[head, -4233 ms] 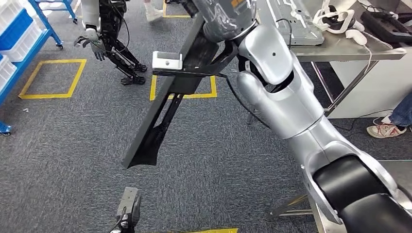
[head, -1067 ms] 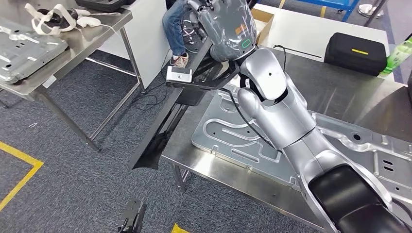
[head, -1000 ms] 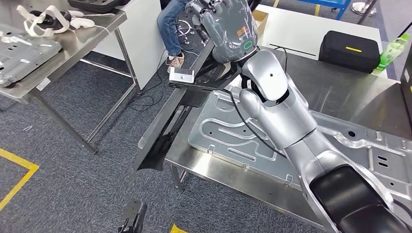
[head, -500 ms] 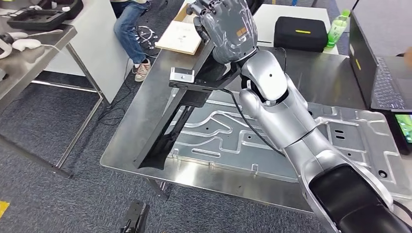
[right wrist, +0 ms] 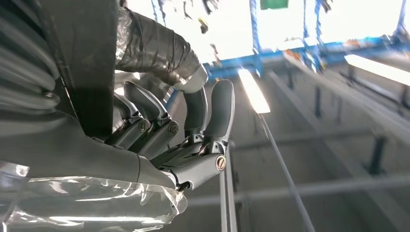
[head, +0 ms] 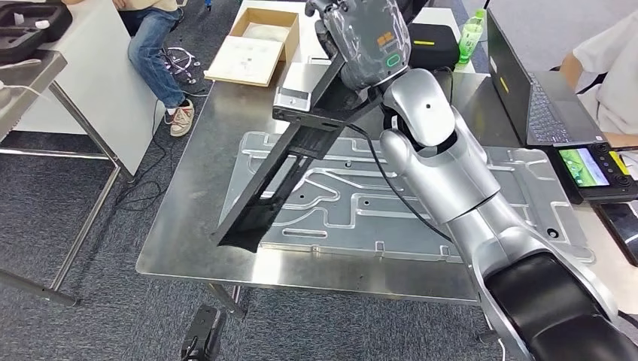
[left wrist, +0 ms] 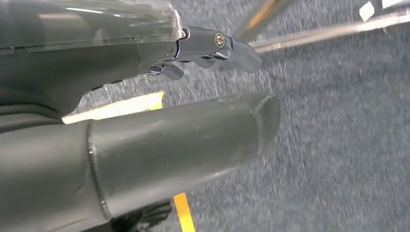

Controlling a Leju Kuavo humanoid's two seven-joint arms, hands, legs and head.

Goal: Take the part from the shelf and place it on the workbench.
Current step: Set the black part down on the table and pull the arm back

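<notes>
Left hand [left wrist: 145, 140] hangs low over carpet, open and empty; right hand [head: 366, 37] grips the long black part [head: 280, 169], tilted, lower end over the workbench [head: 180, 241] near edge; pickup done, set-down left. Stamped metal panel [head: 421, 218] occupies the landing spot; laptop [head: 538, 98], green bottle [head: 472, 26], black case [head: 429, 34] and seated person [head: 158, 45] beyond.

Stamped metal panel [head: 391, 203] across workbench [head: 180, 241]; bare steel strip along near-left edge.

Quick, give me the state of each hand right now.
Left hand: holds nothing; its fingers are spread open.
Right hand: closed around the long black part, held tilted over the workbench.
</notes>
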